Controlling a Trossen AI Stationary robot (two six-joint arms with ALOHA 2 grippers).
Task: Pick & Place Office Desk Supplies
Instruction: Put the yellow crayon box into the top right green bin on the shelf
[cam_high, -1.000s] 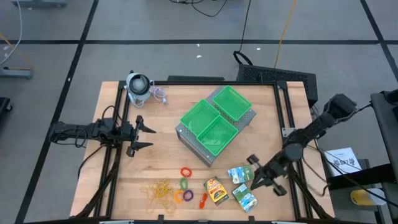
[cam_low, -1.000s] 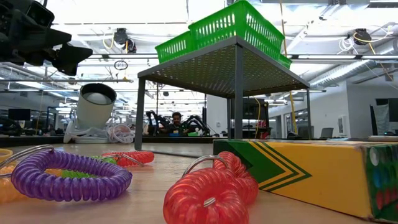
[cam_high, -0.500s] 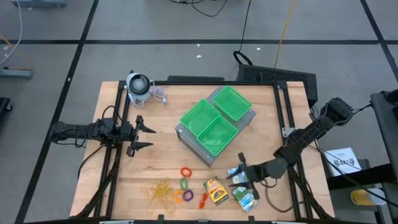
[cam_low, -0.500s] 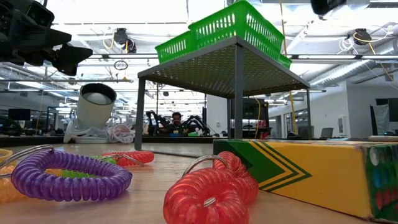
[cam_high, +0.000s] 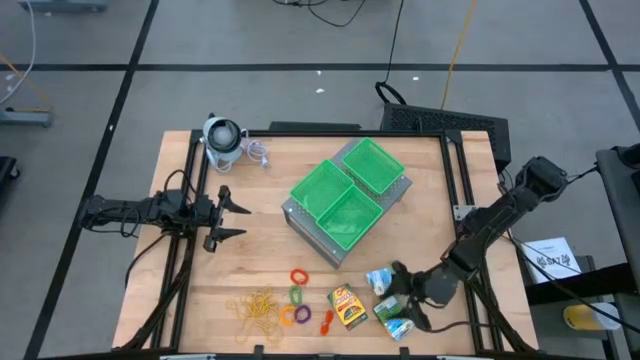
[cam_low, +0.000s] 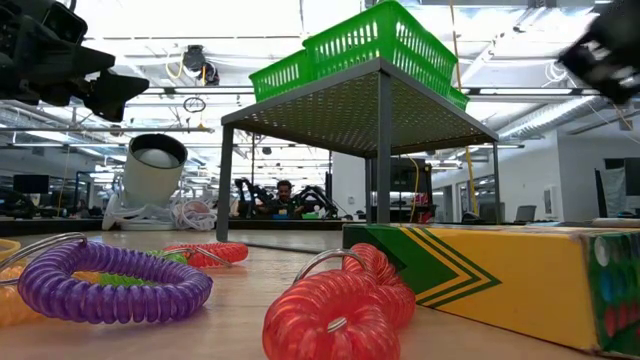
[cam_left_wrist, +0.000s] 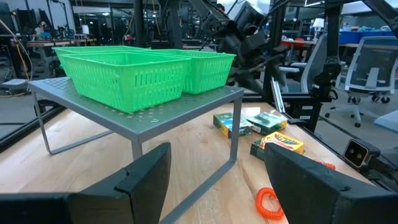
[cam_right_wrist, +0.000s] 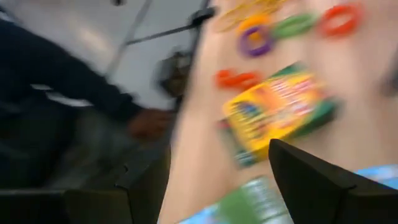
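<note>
A yellow-orange printed card box (cam_high: 347, 306) lies near the wooden worktop's (cam_high: 260, 210) front edge, two green-teal card boxes (cam_high: 382, 280) beside it. The right end effector (cam_high: 408, 300), fingers spread, hovers there. The low view shows coiled red (cam_low: 335, 300) and purple rings (cam_low: 110, 282). The left end effector (cam_high: 228, 217) waits open.

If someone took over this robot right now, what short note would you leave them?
Left tool: open, empty, waiting at the table's left side.
Right tool: open, empty, between the two green-teal boxes.
Yellow-orange box, coil rings and rubber bands lie along the front edge.
Done: nothing; the green trays look empty.
Left: every item.
</note>
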